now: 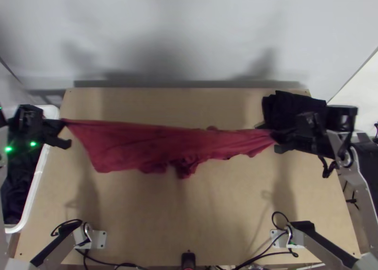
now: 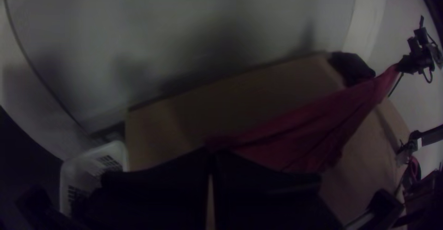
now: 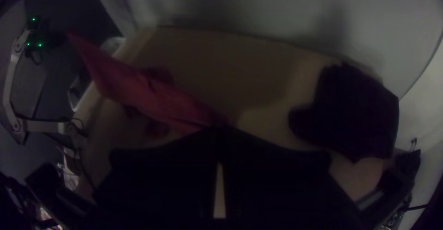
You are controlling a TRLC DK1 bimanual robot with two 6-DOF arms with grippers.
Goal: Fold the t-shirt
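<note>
T-shirt [image 1: 141,145] strung out between the grippers, over the table [image 1: 179,218], lower edge bunched mid-span | left gripper [image 1: 63,122] clamped on one end | right gripper [image 1: 275,136] pinching the other | dark cloth [image 1: 290,105] at the far right corner!

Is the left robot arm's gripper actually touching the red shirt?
Touching. The left wrist view shows the left gripper pinching one end of the red shirt between its fingertips.
</note>
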